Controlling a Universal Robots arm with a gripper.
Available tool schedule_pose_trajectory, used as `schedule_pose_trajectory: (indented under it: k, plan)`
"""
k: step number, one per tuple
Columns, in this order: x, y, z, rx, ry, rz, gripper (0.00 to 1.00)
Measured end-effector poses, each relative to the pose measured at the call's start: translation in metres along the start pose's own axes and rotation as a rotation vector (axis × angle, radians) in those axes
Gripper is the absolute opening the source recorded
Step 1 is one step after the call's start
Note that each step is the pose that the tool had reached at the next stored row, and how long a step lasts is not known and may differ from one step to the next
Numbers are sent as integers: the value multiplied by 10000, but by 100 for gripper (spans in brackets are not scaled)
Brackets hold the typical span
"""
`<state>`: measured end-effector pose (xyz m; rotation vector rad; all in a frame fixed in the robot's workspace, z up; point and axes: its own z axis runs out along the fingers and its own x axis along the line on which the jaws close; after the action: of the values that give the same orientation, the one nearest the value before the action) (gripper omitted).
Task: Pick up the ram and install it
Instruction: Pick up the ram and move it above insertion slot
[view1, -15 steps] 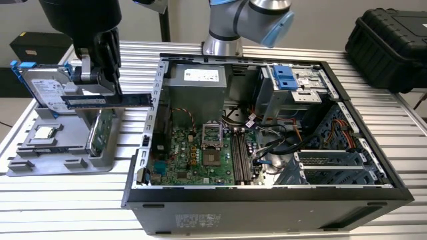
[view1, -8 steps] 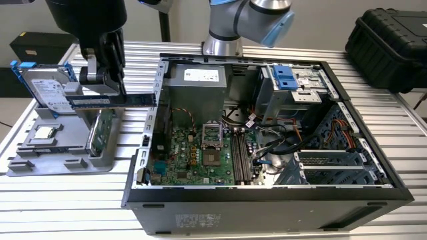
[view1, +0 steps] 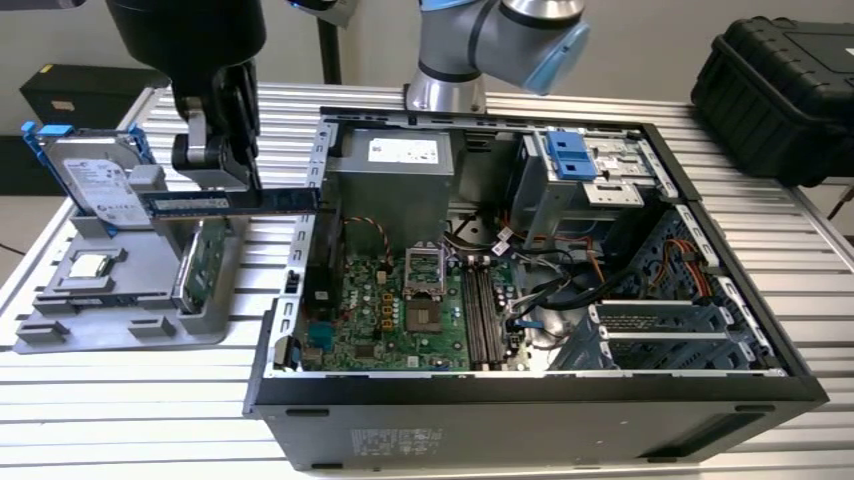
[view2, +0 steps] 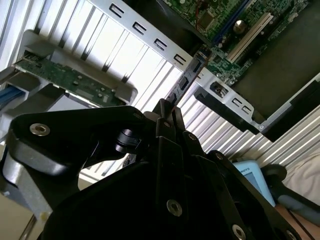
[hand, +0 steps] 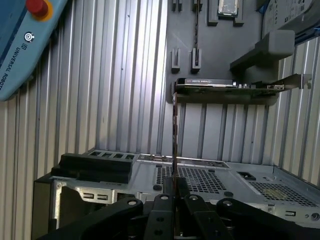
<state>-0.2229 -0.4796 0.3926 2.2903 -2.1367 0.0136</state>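
Note:
The ram (view1: 254, 201) is a long dark blue stick held level in the air, between the grey parts holder (view1: 120, 325) and the left wall of the open computer case (view1: 534, 400) in the exterior view. My gripper (view1: 220, 182) is shut on the stick's middle from above. The first wrist view shows the ram (view2: 184, 85) (hand: 175, 130) edge-on, the second shows its face at a slant, running out from between the black fingers (view2: 161, 111) (hand: 183, 187). The motherboard (view1: 400, 310) lies inside the case, with its long memory slots (view1: 483, 320) to the exterior view's right of the processor socket.
On the grey holder stand a silver hard drive in a blue frame (view1: 91, 180), a green circuit card (view1: 200, 265) and a small square chip (view1: 90, 267). A black carrying case (view1: 787, 90) sits at the back right. A blue control pendant (hand: 22, 45) lies on the slatted table.

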Motion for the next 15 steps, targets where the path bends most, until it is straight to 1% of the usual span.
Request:
schedule_pose_trajectory:
  k: [15]
  plan:
    - [8,-121,0,0,0,0,0]
